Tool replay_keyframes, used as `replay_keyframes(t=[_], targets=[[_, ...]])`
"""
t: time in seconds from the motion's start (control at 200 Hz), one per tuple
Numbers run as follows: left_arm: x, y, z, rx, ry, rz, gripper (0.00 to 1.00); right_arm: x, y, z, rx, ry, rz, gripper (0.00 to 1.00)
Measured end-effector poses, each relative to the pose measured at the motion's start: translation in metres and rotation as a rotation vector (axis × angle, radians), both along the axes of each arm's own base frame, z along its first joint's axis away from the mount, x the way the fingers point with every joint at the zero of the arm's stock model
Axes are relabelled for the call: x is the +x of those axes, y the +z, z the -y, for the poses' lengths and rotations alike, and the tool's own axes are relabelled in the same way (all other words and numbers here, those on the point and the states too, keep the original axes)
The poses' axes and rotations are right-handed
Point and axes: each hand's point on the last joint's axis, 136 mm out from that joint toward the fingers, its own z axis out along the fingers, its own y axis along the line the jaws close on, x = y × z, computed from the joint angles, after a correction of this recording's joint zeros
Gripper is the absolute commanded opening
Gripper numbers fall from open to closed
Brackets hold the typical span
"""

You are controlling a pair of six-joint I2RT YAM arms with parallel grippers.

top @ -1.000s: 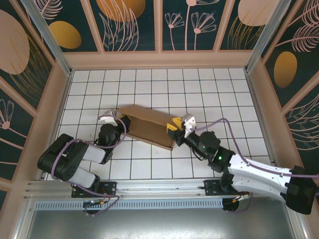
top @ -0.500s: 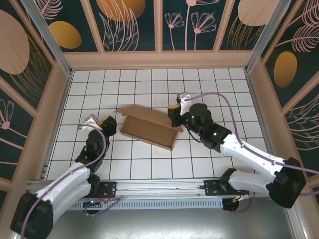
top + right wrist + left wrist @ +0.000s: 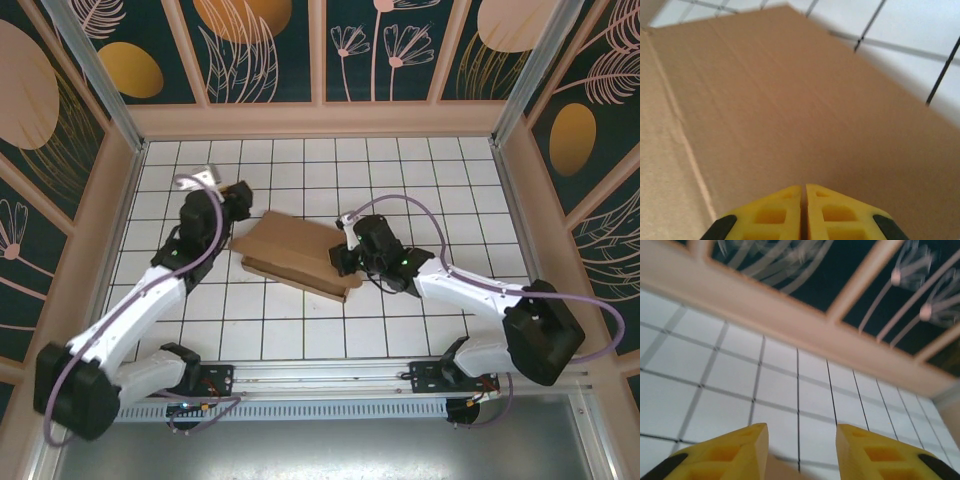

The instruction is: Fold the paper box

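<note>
Paper box (image 3: 295, 255) mid-worktop (image 3: 400, 180), lid laid over the tray. Right claw (image 3: 803, 187) shut, tips at the lid's right end; left claw (image 3: 800, 432) parted, empty, by the far-left corner. Likely light, stiff, springy at creases — best pressed flat or pinched at flap edges.

I see lots of bare floor (image 3: 300, 165) behind the paper box (image 3: 295, 255) and in front of it, where a gripper can pass. The left arm (image 3: 150, 290) and the right arm (image 3: 460, 285) crowd the two ends of the box and block the way there. Wooden walls (image 3: 320, 120) shut the floor in on three sides.
</note>
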Motion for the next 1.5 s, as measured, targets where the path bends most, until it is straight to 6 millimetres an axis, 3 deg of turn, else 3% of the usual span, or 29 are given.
replay_keyframes(t=[0.105,0.245,0.29,0.35,0.415,0.56,0.696,0.791,0.821,0.926,0.971,1.101,1.206,1.301,1.421,1.501], targets=[[0.0,-0.049,0.024,0.0,-0.111,-0.14,0.3,-0.006,-0.029,0.005,-0.048,0.002,-0.058,0.15],[-0.017,-0.102,0.039,-0.063,-0.191,-0.267,0.24,-0.006,-0.057,0.009,-0.108,-0.015,-0.108,0.15],[-0.025,-0.125,0.041,-0.085,-0.206,-0.318,0.23,-0.004,-0.06,0.009,-0.113,-0.022,-0.117,0.13],[-0.036,-0.158,0.043,-0.12,-0.21,-0.394,0.21,0.003,-0.057,0.008,-0.112,-0.04,-0.108,0.0],[-0.046,-0.188,0.043,-0.153,-0.209,-0.457,0.2,0.01,-0.058,0.01,-0.111,-0.079,-0.111,0.0],[-0.038,-0.179,0.051,-0.228,-0.219,-0.418,0.2,0.024,-0.057,0.021,-0.129,-0.178,-0.092,0.0],[-0.041,-0.173,0.052,-0.234,-0.221,-0.417,0.29,0.034,-0.052,0.032,-0.148,-0.238,-0.085,0.0],[-0.039,-0.157,0.046,-0.208,-0.203,-0.399,0.39,0.036,-0.035,0.04,-0.128,-0.262,-0.05,0.18],[-0.036,-0.147,0.046,-0.199,-0.2,-0.381,0.41,0.036,-0.024,0.043,-0.105,-0.271,-0.03,0.34],[-0.019,-0.108,0.046,-0.174,-0.184,-0.299,0.47,0.041,0.015,0.049,-0.017,-0.294,0.044,0.37],[-0.012,-0.094,0.046,-0.162,-0.177,-0.268,0.5,0.045,0.027,0.054,0.013,-0.312,0.066,0.44],[0.008,-0.075,0.039,-0.118,-0.153,-0.245,0.57,0.055,0.027,0.069,0.07,-0.363,0.014,0.59],[0.027,-0.09,0.021,-0.09,-0.115,-0.303,0.59,0.056,0.011,0.084,0.135,-0.409,-0.085,0.65],[0.038,-0.122,0.001,-0.072,-0.086,-0.4,0.58,0.057,-0.005,0.095,0.184,-0.46,-0.183,0.65],[0.033,-0.165,-0.004,-0.055,-0.105,-0.535,0.56,0.054,-0.021,0.096,0.216,-0.48,-0.265,0.66],[0.025,-0.183,0.001,-0.05,-0.136,-0.595,0.55,0.049,-0.031,0.092,0.236,-0.471,-0.315,0.7]])
